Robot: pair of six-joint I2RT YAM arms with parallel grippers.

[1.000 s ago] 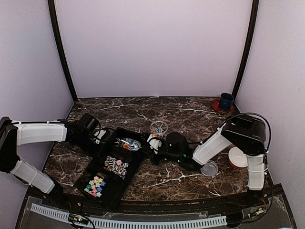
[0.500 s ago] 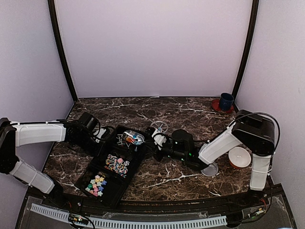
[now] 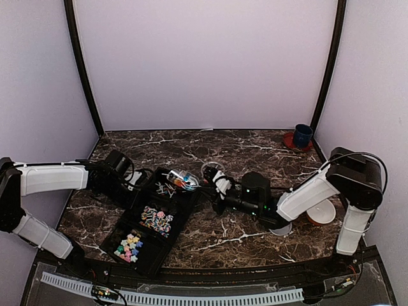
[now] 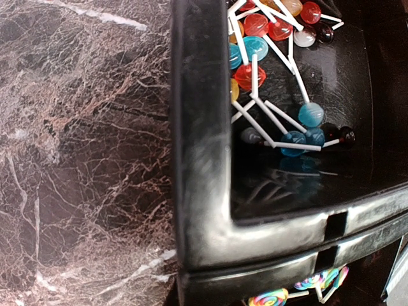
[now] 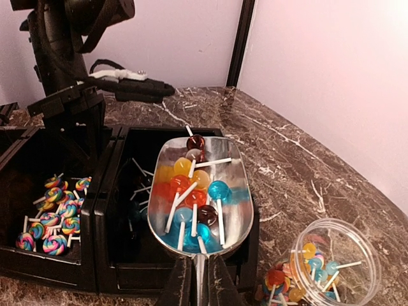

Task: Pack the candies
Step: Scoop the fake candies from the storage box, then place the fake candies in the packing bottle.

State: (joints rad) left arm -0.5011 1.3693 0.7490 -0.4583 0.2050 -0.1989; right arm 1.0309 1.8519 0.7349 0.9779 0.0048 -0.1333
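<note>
Top external view: the tray (image 3: 171, 205) lies diagonally on the table (image 3: 255, 153), its long axis running from the near left towards the far centre. Bare marble shows between its far end and the back wall, and along its right long edge. The left gripper (image 3: 137, 183) sits at the left edge of the far compartment with its jaws closed; whether they pinch the rim cannot be told. The jar (image 3: 212, 169) stands just beside the tray's far right corner. A blue cup (image 3: 302, 134) stands well apart in the far right corner.

Right wrist view: the right gripper (image 5: 197, 284) is clamped on the handle of the scoop (image 5: 227, 162). The scoop's long axis runs straight away from the wrist, mouth pointing towards the left arm, and the bowl is over the far compartment, crossing its right wall. The candies (image 5: 191, 191) fill the bowl, with most sticks lying roughly along that axis. More candies rest in the jar and in the neighbouring compartment.

Left wrist view: the tray rim fills the centre, with stick candies loose on the compartment floor beyond it.
</note>
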